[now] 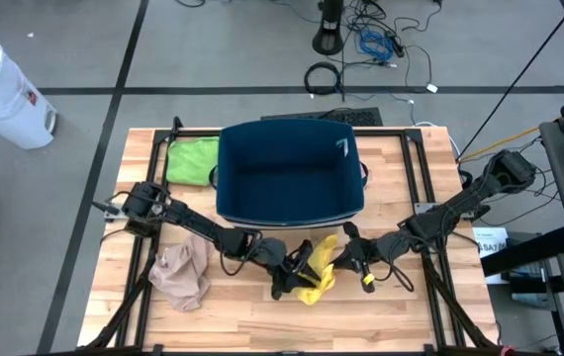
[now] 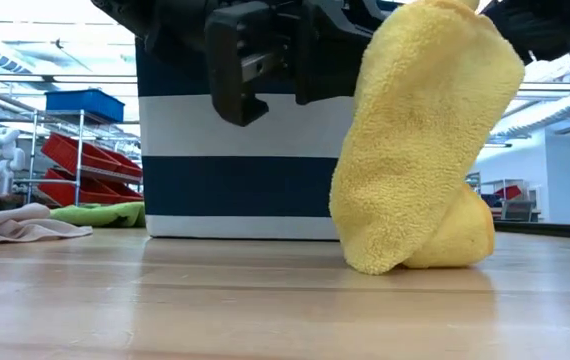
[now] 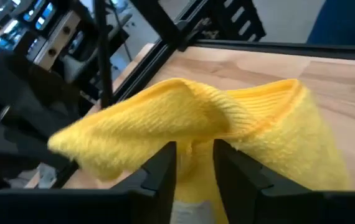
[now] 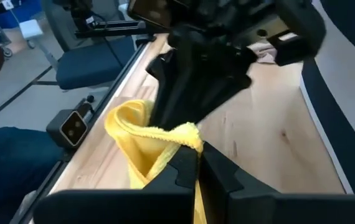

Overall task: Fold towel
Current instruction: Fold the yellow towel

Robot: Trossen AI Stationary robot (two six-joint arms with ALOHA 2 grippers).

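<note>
Now, yellow towel [image 1: 320, 272] hangs bunched just in front of navy bin [image 1: 290, 168], lower end on table [image 1: 262, 316]. Right gripper [image 4: 197, 163] clamped shut on top edge. Left gripper [image 3: 193, 165] jaws part-open around fold, grip unclear. Best keep edge taut, corners matched, before lowering.

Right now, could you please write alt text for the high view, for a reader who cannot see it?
Seen from above, both hands meet at a yellow towel near the front of a wooden table: the left hand from the left, the right hand from the right, shut on the towel. Behind it stands a dark blue bin, with a green cloth to its left and a beige cloth front left.
</note>
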